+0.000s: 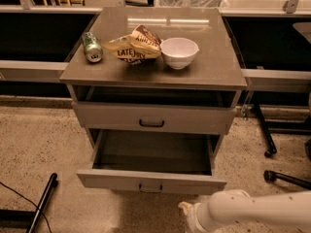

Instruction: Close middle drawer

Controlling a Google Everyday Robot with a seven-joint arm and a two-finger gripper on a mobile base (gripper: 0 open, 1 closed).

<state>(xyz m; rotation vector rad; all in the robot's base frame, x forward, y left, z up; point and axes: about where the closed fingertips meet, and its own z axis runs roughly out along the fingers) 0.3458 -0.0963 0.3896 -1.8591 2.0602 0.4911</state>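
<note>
The middle drawer [151, 181] of the grey cabinet is pulled far out. Its empty inside shows, and its small dark handle [150, 188] faces me. The upper drawer [151, 118] above it stands slightly out from the cabinet. My white arm [252, 211] comes in from the lower right. My gripper [187, 213] is at the bottom edge of the camera view, just below and in front of the right part of the middle drawer's front. It is mostly cut off by the frame. The lowest drawer is hidden.
On the cabinet top [214, 67] lie a green can [91, 47] on its side, a chip bag [133, 46] and a white bowl [179, 52]. A chair base with castors [279, 166] stands at the right, and a black bar [43, 202] lies on the floor at the left.
</note>
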